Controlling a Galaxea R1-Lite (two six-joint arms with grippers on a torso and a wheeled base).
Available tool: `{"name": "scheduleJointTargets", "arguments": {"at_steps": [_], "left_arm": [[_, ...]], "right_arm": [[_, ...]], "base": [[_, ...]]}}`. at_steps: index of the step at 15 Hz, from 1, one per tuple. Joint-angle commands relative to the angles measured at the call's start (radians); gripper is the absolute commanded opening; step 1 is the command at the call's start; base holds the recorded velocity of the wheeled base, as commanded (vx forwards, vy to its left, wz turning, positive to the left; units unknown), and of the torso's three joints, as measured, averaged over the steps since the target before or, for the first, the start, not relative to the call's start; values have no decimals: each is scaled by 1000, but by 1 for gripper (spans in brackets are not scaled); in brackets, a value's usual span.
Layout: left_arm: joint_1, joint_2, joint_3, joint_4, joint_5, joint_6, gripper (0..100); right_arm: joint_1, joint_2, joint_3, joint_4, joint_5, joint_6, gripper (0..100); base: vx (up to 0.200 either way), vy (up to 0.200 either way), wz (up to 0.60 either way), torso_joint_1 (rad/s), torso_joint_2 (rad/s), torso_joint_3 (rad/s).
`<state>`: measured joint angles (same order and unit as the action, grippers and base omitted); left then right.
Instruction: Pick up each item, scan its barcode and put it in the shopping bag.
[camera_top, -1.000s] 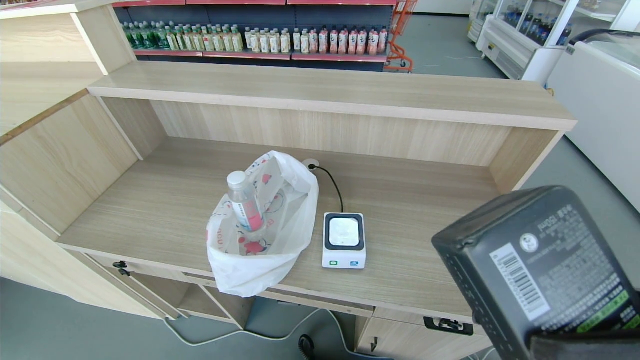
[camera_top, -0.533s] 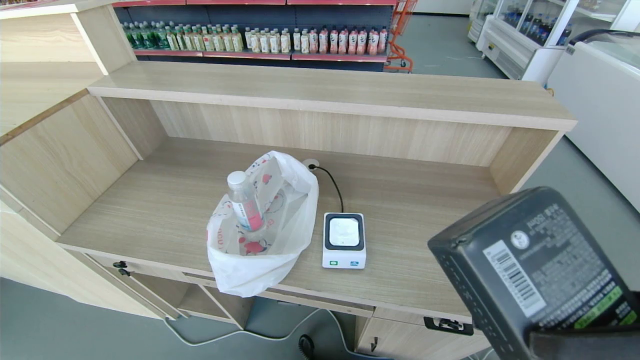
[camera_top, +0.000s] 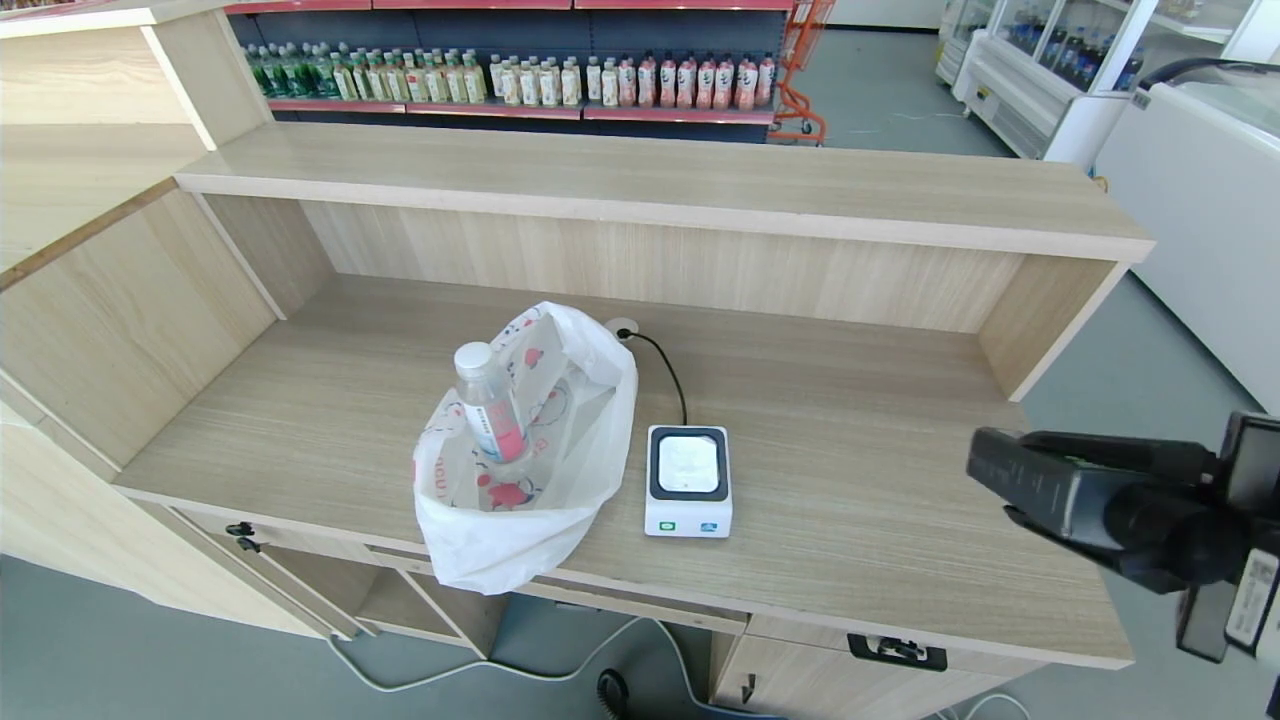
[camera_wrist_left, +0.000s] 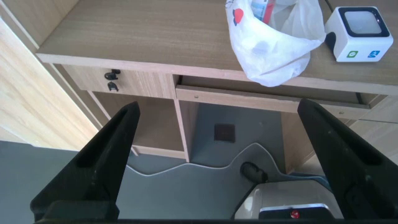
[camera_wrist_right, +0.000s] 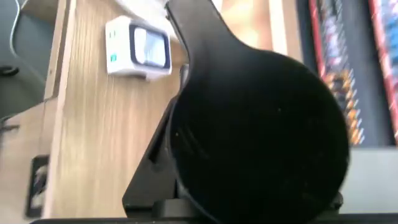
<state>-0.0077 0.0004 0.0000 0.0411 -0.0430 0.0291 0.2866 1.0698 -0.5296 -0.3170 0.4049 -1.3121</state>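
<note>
Black pack (camera_top: 1012, 466), clamped in the right gripper (camera_top: 1090, 500) at the counter's (camera_top: 880, 480) right edge, awaits scanning: its barcode must face the scanner (camera_top: 688, 478).

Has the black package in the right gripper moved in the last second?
Yes. The black package has swung down and rightward, uncovering the front right corner of the counter, and its barcode label no longer faces the camera.

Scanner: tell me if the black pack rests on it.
No, the scanner is bare; the black pack is near the counter's right end.
</note>
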Motion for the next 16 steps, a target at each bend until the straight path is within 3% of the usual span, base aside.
{"name": "scheduleJointTargets", "arguments": {"at_steps": [1,5,6,8,10,16], "left_arm": [[0,0,0,0,0,0,100],[0,0,0,0,0,0,100],[0,0,0,0,0,0,100],[0,0,0,0,0,0,100],[0,0,0,0,0,0,100],[0,0,0,0,0,0,100]], "right_arm": [[-261,-100,-1,260,95,254,0],[-254,-71,-30,311,166,682,0],[-193,-14,-96,289,176,1007,0],[-161,67,-198,151,265,1578,0],[-159,188,-219,-28,321,1820,0],[-113,341,-191,-160,278,1849,0]], "base": [[0,0,0,0,0,0],[0,0,0,0,0,0],[0,0,0,0,0,0],[0,0,0,0,0,0],[0,0,0,0,0,0],[0,0,0,0,0,0]]}}
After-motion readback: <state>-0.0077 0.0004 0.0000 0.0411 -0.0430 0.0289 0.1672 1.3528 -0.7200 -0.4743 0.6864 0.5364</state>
